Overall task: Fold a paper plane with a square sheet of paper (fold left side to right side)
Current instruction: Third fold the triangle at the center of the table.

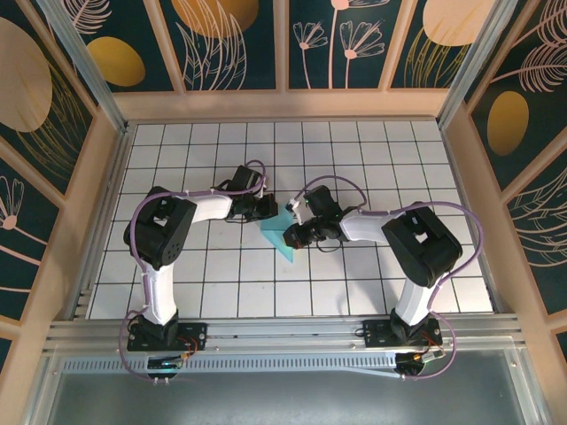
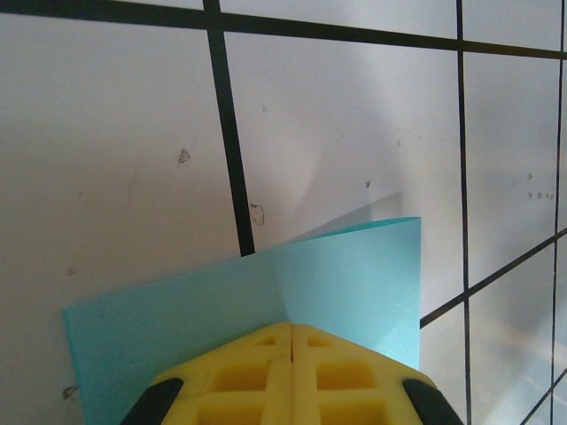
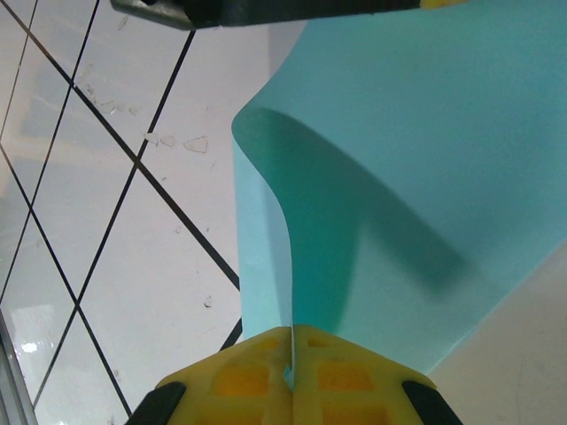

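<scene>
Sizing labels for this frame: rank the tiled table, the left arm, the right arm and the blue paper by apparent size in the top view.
1. Tiled table.
2. Left arm and right arm: alike, not ranked.
3. Blue paper, partly covered.

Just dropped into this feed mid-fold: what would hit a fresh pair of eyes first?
The light-blue sheet of paper stands out at the middle of the white grid table, partly raised and curling rather than lying flat. The left gripper and right gripper meet at it from either side, each shut on the sheet. Around the table stand dark wall panels with gold leaf patterns.
</scene>
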Controlling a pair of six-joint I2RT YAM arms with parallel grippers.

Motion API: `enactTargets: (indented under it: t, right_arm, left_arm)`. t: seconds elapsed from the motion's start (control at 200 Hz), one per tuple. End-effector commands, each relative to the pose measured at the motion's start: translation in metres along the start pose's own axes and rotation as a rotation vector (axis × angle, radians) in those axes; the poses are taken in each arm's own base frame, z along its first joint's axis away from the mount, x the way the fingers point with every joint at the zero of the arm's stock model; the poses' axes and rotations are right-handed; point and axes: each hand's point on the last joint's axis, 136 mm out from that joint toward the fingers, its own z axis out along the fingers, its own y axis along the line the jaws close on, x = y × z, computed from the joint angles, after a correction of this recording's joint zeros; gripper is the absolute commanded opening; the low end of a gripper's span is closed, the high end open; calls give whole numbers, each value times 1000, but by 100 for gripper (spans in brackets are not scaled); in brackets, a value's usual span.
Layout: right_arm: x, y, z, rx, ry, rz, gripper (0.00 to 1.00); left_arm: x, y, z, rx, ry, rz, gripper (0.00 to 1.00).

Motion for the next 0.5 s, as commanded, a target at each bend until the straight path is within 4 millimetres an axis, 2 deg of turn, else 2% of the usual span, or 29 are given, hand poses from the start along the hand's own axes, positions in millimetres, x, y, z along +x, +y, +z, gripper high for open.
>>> enactTargets:
  t: [0.0,0.495]
  right_arm:
    - [-15,3,-6,9,-32,-23,2]
    - [-5,-3,3,6,10,-5,4]
  left_arm:
    - [24,34,12,-119,66,-27,0]
    - [24,34,12,-120,69,-28,0]
